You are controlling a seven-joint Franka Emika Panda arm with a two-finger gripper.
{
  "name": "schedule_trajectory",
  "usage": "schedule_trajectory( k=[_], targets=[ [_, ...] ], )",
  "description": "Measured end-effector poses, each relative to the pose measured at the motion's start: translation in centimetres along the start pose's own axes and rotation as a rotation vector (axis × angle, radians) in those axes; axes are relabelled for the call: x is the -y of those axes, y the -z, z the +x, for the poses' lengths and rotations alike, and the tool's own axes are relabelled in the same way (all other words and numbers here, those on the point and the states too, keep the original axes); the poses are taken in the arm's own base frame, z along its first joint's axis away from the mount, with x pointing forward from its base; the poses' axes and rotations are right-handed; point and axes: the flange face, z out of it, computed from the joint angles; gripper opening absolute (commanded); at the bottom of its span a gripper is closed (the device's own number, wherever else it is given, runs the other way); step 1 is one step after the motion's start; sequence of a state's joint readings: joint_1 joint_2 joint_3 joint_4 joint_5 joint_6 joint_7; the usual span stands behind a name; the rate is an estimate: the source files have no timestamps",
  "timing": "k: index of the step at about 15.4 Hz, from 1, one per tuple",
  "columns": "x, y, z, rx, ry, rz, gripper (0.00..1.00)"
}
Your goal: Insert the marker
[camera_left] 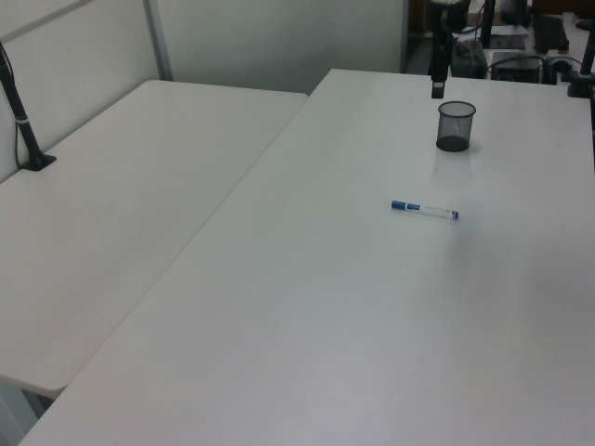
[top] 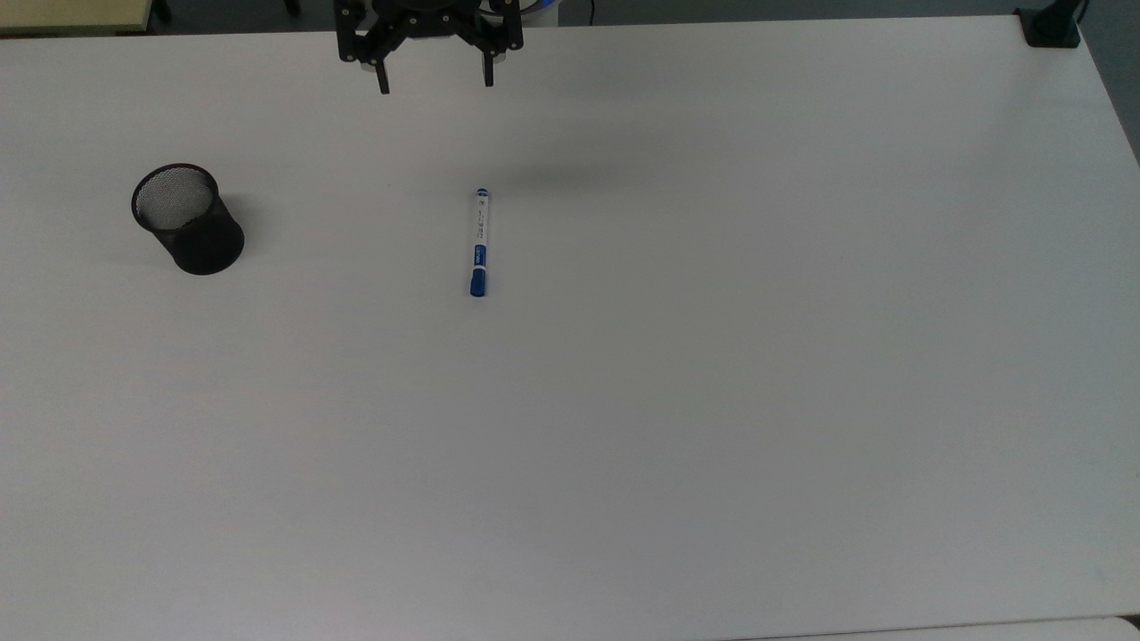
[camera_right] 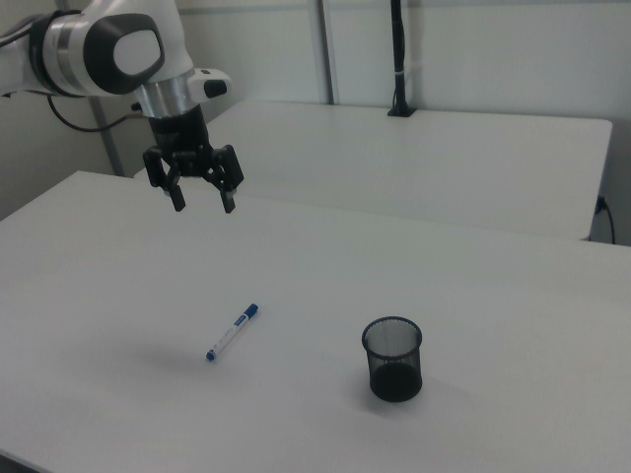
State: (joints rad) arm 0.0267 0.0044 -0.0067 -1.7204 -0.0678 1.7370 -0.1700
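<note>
The marker (top: 479,242) lies flat on the white table (top: 677,374), white barrel with its blue cap toward the top view's bottom; it also appears as the marker (camera_left: 424,210) and the marker (camera_right: 232,332). A black mesh cup (top: 187,218) stands upright far to the top view's left of it, seen too as the cup (camera_left: 456,125) and the cup (camera_right: 394,358). My gripper (top: 435,85) hangs open and empty high above the table's far edge, well apart from the marker; in the right view the gripper (camera_right: 204,205) points down.
A second white table (camera_left: 121,204) adjoins on the left view's left. A black post base (top: 1051,27) sits at the table's corner in the top view's upper right. Wide bare tabletop surrounds the marker and the cup.
</note>
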Motion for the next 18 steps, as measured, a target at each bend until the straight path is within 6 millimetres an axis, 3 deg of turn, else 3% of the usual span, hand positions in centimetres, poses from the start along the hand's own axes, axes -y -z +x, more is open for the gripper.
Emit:
schedule_trajectory(
  k=[4, 11, 18],
  targets=[
    [0.0, -3.2, 0.5, 0.023, 0.000, -0.014, 1.00],
    [0.8, -14.9, 1.4, -0.080, -0.051, -0.048, 1.00],
    [1.2, -21.6, 3.1, -0.083, -0.214, -0.031, 0.97]
  ],
)
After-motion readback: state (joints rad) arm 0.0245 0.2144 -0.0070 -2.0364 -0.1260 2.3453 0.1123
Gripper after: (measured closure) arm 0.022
